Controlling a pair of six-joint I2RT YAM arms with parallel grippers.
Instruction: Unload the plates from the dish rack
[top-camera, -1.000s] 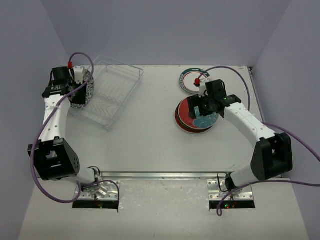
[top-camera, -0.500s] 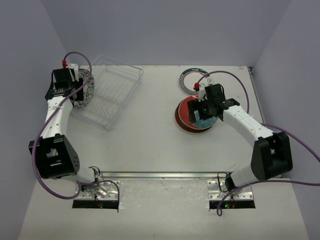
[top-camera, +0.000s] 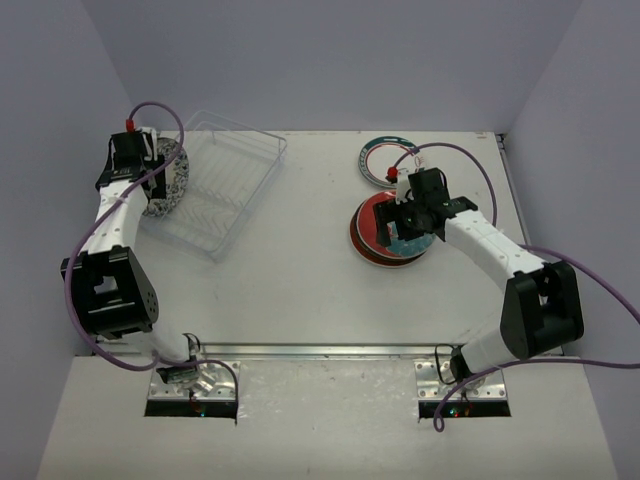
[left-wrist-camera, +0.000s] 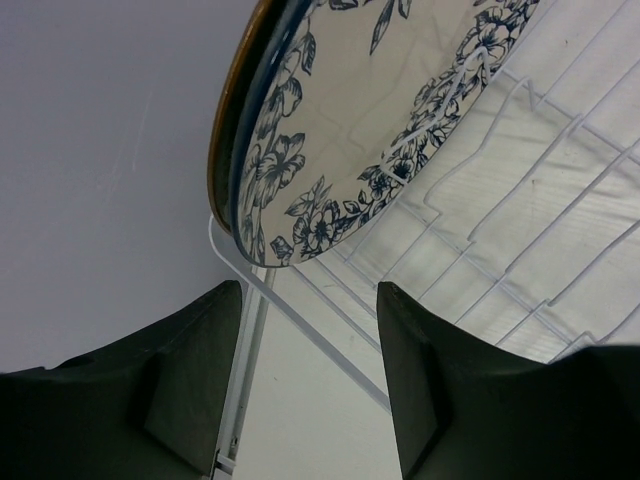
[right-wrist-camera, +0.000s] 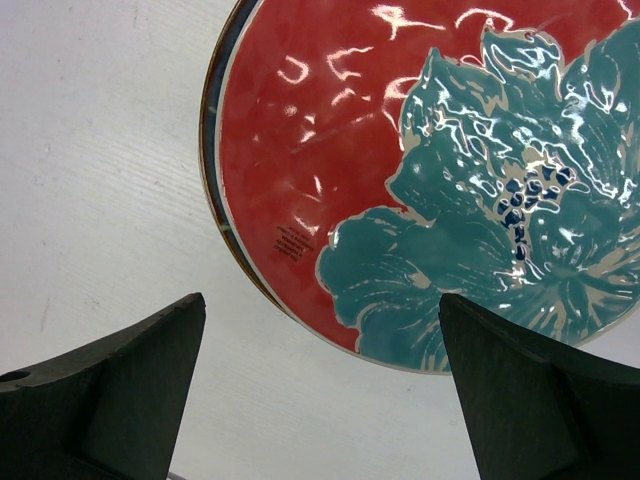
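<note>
A black-and-white speckled plate (top-camera: 178, 178) stands on edge at the left end of the clear dish rack (top-camera: 225, 185). In the left wrist view it shows as a white plate with a blue flower pattern (left-wrist-camera: 340, 110), tilted above the rack's ribs (left-wrist-camera: 520, 250). My left gripper (top-camera: 152, 180) is open and empty just short of the plate's lower rim (left-wrist-camera: 310, 385). A red plate with a teal flower (right-wrist-camera: 400, 170) tops a stack (top-camera: 370, 228) on the table. My right gripper (top-camera: 405, 215) hangs open and empty over it (right-wrist-camera: 320, 400). A white plate with a teal-red ring (top-camera: 380, 158) lies behind the stack.
A brown-rimmed plate stands behind the speckled one; the rack's other slots hold nothing. The left wall runs close beside the left arm and the rack. The table's right edge (top-camera: 515, 200) is near the right arm. Purple cables loop off both wrists.
My left wrist has moved a little toward the back beside the speckled plate. My right gripper has barely moved over the red plate stack. The plates have not moved.
</note>
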